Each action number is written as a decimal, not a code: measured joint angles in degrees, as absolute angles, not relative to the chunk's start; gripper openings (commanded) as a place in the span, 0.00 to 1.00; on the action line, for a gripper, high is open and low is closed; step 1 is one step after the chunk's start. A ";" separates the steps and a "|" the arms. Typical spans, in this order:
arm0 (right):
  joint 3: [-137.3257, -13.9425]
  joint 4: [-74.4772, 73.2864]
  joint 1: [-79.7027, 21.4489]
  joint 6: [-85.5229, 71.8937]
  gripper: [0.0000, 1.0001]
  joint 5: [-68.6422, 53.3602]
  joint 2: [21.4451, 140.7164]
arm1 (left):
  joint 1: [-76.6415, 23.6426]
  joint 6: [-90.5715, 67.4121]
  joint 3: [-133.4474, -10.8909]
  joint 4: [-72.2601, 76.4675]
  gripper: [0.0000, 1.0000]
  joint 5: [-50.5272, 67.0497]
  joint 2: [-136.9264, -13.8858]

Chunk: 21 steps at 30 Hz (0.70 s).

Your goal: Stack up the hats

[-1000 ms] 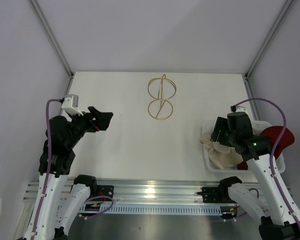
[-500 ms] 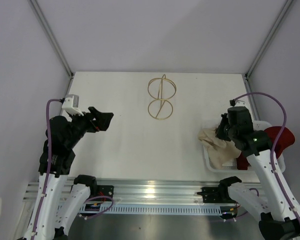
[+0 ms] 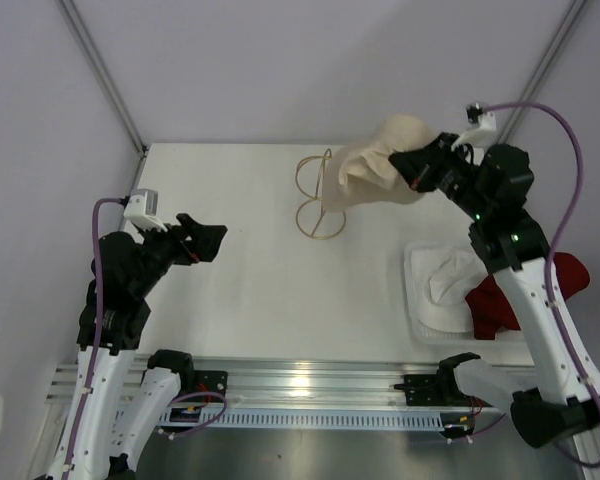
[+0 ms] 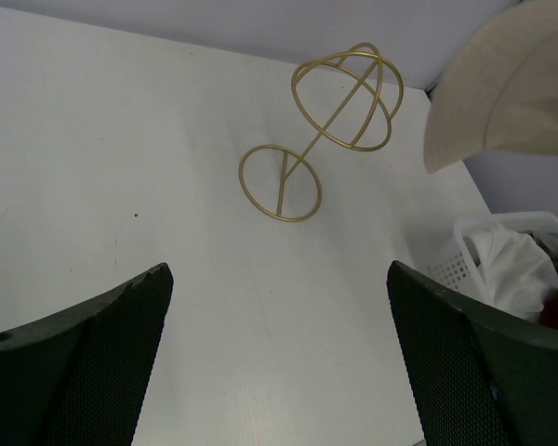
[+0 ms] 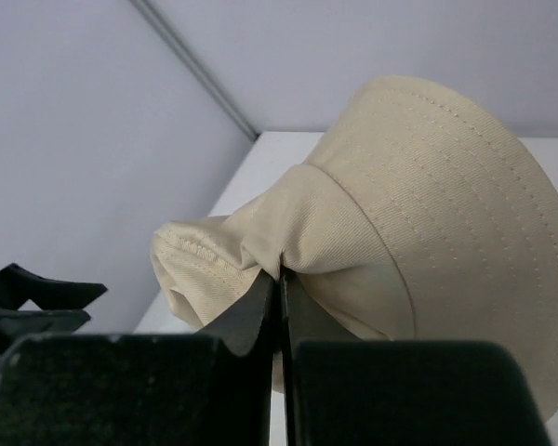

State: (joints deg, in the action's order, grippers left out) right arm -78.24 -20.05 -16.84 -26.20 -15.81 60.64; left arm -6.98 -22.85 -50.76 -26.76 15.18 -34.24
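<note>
Over the white desk point(image 3: 240, 300), the right end effector point(image 3: 410, 167) is pinched tight on the crown of a cream-white fabric bucket hat point(image 3: 375, 170), which hangs leftward off its tip. The left end effector point(image 3: 208, 240) gapes empty.

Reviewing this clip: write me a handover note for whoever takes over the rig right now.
Left gripper: open, empty, over the left of the table.
Right gripper: shut on the cream hat, held in the air beside the gold stand.
Pale grey hat lies in the white basket; dark red hat drapes over its right side.
Done: none stacked. Left: all three.
</note>
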 measured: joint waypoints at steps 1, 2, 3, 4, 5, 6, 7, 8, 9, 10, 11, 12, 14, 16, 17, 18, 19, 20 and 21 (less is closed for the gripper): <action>-79.59 -17.04 -17.12 -26.98 0.00 -17.76 63.57 | -6.98 -22.85 -50.76 -26.76 1.00 15.16 -34.24; -81.08 -14.55 -17.52 -27.66 0.00 -19.44 66.74 | -6.98 -22.85 -50.76 -26.76 1.00 15.16 -34.24; -82.35 -12.32 -17.96 -28.47 0.00 -20.88 69.84 | -6.98 -22.85 -50.76 -26.76 1.00 15.16 -34.24; -83.42 -10.48 -18.35 -29.19 0.00 -22.24 72.69 | -6.98 -22.85 -50.76 -26.76 1.00 15.14 -34.26; -84.31 -8.80 -18.76 -30.15 0.00 -23.55 75.33 | -6.98 -22.85 -50.76 -26.76 0.99 15.14 -34.30; -85.01 -7.49 -19.03 -30.76 0.00 -24.49 77.25 | -6.98 -22.85 -50.76 -26.76 0.99 15.11 -34.37; -86.02 -5.89 -19.38 -31.64 0.00 -25.61 79.66 | -6.98 -22.85 -50.76 -26.76 1.00 15.09 -34.48; -87.07 -4.43 -19.62 -32.51 0.00 -26.55 81.95 | -6.98 -22.85 -50.76 -26.76 0.99 15.00 -34.65; -88.38 -3.27 -19.81 -33.17 0.00 -27.31 84.07 | -6.98 -22.85 -50.76 -26.76 0.99 14.92 -34.92; -89.69 -2.20 -20.01 -33.76 0.00 -27.99 86.11 | -6.98 -22.85 -50.76 -26.76 0.99 14.76 -35.22; -91.00 -1.45 -20.14 -34.11 0.00 -28.38 87.85 | -6.96 -22.83 -50.76 -26.81 0.99 14.70 -35.57; -92.31 -1.10 -20.18 -34.41 0.00 -28.60 89.52 | -6.96 -22.83 -50.76 -26.85 0.99 14.66 -35.94; -94.96 -0.75 -20.18 -34.54 0.00 -28.80 92.33 | -6.94 -22.81 -50.76 -27.11 0.99 14.55 -36.62; -97.21 -1.28 -20.18 -34.52 0.00 -28.71 94.59 | -6.85 -22.81 -50.76 -27.33 1.00 14.26 -37.45; -98.26 -1.72 -20.14 -34.48 0.00 -28.47 95.66 | -6.76 -22.81 -50.76 -27.49 0.99 14.11 -37.85; -98.94 -2.09 -20.12 -34.39 0.00 -28.03 96.57 | -6.68 -22.79 -50.76 -27.62 0.99 13.87 -38.26; -99.04 -2.42 -20.03 -34.24 0.00 -27.35 97.14 | -6.61 -22.74 -50.78 -27.66 1.00 13.67 -38.68; -99.04 -3.25 -19.99 -34.09 0.00 -26.85 97.60 | -6.52 -22.61 -50.78 -27.68 1.00 13.45 -39.03; -99.02 -3.95 -19.90 -33.85 0.00 -25.82 98.06 | -6.46 -22.46 -50.78 -27.70 1.00 13.21 -39.44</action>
State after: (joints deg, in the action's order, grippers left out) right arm -99.02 -3.95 -19.90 -33.85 -25.82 98.06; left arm -6.46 -22.46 -50.78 -27.70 13.21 -39.44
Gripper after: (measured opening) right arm 0.010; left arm 0.994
